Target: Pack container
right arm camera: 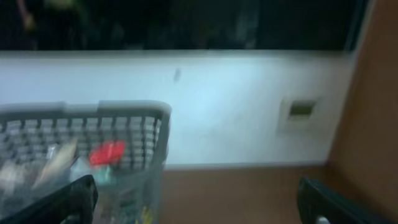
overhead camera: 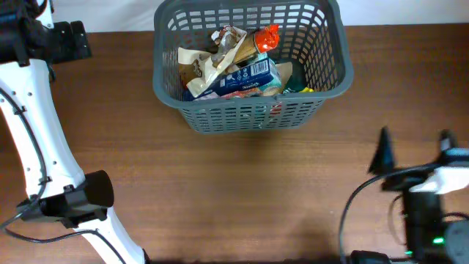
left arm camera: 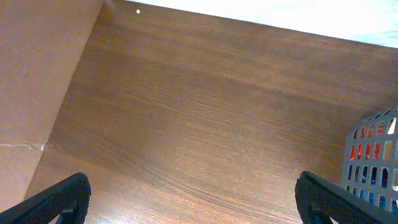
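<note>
The white left arm (overhead camera: pixel 33 132) rises nearest the overhead lens. The right gripper (overhead camera: pixel 412 147) has its black fingers spread wide, empty. The container (overhead camera: pixel 249 111), grey slotted plastic with a thick rounded rim, sits far-centre on the brown wood-grain table (overhead camera: pixel 220 198), heaped with crinkly packets (overhead camera: pixel 234 70). No loose packet shows on the wood, so packing looks finished or nearly so.

From the left wrist, the left gripper (left arm camera: pixel 193 202) gapes wide over bare grain, holding nothing, with the container's lattice corner (left arm camera: pixel 373 162) at the right edge.

The right wrist view is blurred: wide, empty jaws, the container's rim (right arm camera: pixel 124 111) to the left, and something red behind the slats, probably a packet.
</note>
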Available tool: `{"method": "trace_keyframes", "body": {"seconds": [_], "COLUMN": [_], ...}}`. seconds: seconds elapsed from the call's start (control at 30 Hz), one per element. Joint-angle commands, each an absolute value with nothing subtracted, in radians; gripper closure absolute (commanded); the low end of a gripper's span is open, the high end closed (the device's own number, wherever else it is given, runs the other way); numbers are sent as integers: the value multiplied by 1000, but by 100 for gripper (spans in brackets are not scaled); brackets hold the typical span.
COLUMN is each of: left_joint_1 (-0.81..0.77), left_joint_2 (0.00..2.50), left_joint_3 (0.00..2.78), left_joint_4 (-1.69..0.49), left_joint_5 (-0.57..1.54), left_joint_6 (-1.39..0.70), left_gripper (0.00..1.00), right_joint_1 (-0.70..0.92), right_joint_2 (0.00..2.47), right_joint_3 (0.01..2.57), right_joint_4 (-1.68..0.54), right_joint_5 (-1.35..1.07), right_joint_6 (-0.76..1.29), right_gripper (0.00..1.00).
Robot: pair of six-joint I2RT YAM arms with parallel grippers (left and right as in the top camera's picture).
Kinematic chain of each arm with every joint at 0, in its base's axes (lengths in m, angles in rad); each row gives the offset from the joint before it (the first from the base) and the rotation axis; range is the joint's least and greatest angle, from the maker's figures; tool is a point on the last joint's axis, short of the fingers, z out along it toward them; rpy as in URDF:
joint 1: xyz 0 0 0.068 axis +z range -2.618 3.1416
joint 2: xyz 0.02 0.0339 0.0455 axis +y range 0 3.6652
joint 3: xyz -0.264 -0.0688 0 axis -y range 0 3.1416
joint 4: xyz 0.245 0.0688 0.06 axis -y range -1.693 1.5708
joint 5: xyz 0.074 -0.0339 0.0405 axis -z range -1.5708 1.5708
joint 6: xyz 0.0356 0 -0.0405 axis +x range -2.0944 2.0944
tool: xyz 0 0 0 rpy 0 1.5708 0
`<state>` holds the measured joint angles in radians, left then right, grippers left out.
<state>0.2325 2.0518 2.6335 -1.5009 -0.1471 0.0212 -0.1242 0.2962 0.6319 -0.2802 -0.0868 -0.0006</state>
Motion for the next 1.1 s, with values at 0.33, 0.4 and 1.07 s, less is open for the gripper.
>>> {"method": "trace_keyframes", "body": {"seconds": [0.33,0.4,1.07], "left_joint_1": [234,234,234], "left_joint_2": [2056,2056,2056], "left_joint_3": [2630,2630,2630], "left_joint_4": [-1502,-1502,-1501], "left_joint_5": [-151,-151,-151], "left_joint_6": [11,11,11], "left_gripper": [1,1,1], "right_joint_1": [-39,-39,-39], "right_joint_2": [3,3,4], "right_joint_3": [171,149,82], "right_joint_4": [-281,-284,-266], "right_joint_5": [-67,-67,-67], "right_joint_6": [-2,-2,-3], "right_gripper": [1,1,1]}}
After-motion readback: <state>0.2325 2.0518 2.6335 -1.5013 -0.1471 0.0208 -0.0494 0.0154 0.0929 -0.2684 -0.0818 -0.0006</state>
